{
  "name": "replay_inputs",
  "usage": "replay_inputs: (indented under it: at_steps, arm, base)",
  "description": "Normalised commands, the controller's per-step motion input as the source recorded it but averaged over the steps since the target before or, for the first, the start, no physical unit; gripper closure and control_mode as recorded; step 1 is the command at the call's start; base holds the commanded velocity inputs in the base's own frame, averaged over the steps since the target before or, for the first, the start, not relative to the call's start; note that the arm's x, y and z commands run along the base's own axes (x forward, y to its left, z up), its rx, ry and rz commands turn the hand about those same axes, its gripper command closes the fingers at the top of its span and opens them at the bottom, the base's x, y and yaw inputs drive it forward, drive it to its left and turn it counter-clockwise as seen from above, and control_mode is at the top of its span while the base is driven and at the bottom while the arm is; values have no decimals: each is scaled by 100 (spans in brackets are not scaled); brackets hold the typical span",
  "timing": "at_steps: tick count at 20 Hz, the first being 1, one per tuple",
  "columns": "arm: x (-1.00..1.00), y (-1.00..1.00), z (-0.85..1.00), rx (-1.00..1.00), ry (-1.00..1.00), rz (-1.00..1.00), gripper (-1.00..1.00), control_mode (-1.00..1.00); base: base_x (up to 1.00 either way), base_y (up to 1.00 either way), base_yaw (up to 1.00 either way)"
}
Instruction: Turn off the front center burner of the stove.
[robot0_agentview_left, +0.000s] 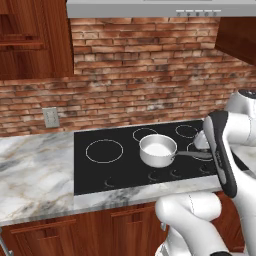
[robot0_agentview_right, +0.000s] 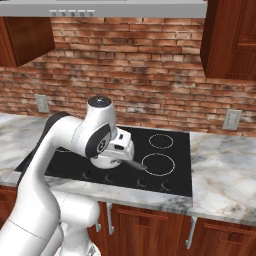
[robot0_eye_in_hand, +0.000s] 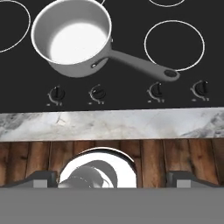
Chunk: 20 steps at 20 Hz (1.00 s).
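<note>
The stove (robot0_agentview_left: 95, 175) is a glossy black glass cooktop (robot0_eye_in_hand: 131, 92) set into the marble counter. A small steel saucepan (robot0_eye_in_hand: 72, 39) stands at its front middle, handle pointing right toward a white ring (robot0_eye_in_hand: 174, 45). The front center burner's red-glowing disc is hidden, and no red shows around the pan (robot0_agentview_left: 157, 150). Along the stove's front edge runs a row of several small dark knobs, among them one (robot0_eye_in_hand: 97, 92) just below the pan and another (robot0_eye_in_hand: 156, 91) below the handle's end. My gripper (robot0_eye_in_hand: 112, 178) hangs open above the counter's front edge, apart from the knobs, holding nothing.
A large plain white ring (robot0_agentview_left: 104, 151) lies at the stove's left, with two smaller rings (robot0_agentview_left: 145, 134) (robot0_agentview_left: 187, 131) at the back. The marble counter (robot0_agentview_left: 35, 175) spreads to both sides, over wooden cabinet fronts (robot0_eye_in_hand: 153, 157). Behind it rises a brick wall with an outlet (robot0_agentview_left: 50, 117).
</note>
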Motion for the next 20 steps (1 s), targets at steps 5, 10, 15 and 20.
replay_inputs:
  at_steps: [5, 10, 15, 20]
  arm:
    - [0, -19, -31, 0, 0, 0, -100, -100]
    - [0, -12, -24, 0, 1, 0, -100, -100]
    - [44, 0, -24, 0, 3, 0, -100, -100]
    - [90, 34, -59, 0, 13, 0, -100, -100]
  base:
    - [0, 0, 0]
    - [0, 0, 0]
    - [0, 0, 0]
    - [0, 0, 0]
